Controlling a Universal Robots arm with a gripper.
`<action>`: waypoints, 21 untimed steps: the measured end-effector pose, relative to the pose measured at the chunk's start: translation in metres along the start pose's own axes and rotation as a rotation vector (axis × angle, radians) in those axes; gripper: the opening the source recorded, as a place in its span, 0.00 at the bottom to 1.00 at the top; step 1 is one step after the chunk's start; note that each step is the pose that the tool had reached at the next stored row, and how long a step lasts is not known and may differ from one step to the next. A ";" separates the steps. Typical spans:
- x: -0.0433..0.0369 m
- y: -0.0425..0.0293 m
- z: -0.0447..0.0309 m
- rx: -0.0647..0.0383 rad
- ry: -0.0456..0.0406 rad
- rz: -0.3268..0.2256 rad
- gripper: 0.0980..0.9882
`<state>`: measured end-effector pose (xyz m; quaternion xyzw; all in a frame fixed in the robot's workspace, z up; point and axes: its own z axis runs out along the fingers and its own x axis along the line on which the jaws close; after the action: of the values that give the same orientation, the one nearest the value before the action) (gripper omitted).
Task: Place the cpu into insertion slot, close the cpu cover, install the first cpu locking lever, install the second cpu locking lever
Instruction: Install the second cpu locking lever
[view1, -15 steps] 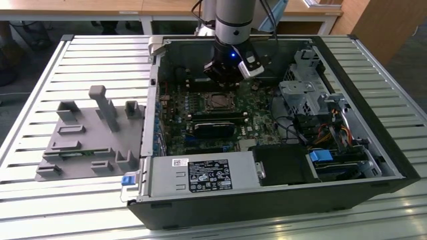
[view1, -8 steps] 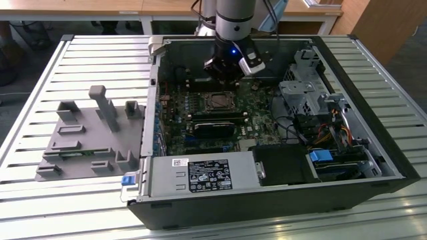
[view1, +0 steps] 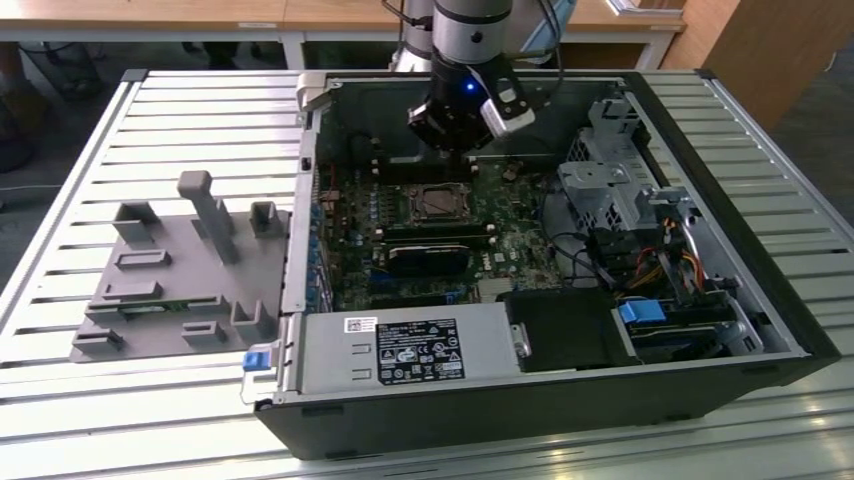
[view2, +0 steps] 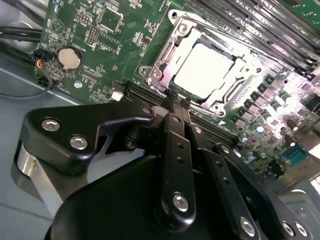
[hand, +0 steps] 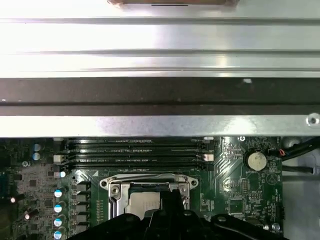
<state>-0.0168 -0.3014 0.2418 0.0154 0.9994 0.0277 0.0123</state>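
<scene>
The cpu (view2: 206, 70) lies in the insertion slot (view1: 437, 203), its silver top facing up. The cpu cover (view2: 165, 55) lies flat around it as a silver frame, and the chip shows through its window. In the first wrist view the cpu (hand: 141, 206) and cover (hand: 116, 191) sit just past the black fingers. My gripper (view2: 178, 102) is shut with nothing visible between its fingers, and its tips hover by the socket's edge near the memory slots. In the exterior view the gripper (view1: 451, 142) hangs above the board, slightly behind the socket. I cannot tell how the locking levers stand.
The open computer case (view1: 747, 290) lies on a slatted metal table. Memory sticks (view1: 434, 238) lie in front of the socket, and a power supply (view1: 400, 350) is nearer. A drive cage with cables (view1: 614, 195) is on the exterior view's right. A grey fixture (view1: 174, 270) stands on its left.
</scene>
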 end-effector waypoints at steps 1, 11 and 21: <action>0.0000 -0.0008 -0.0002 0.000 0.0000 0.000 0.01; -0.0008 -0.0253 -0.0015 0.000 0.0000 0.000 0.01; -0.0011 -0.0388 0.0001 -0.042 0.0111 0.002 0.01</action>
<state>-0.0168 -0.3401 0.2395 0.0159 0.9987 0.0489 0.0070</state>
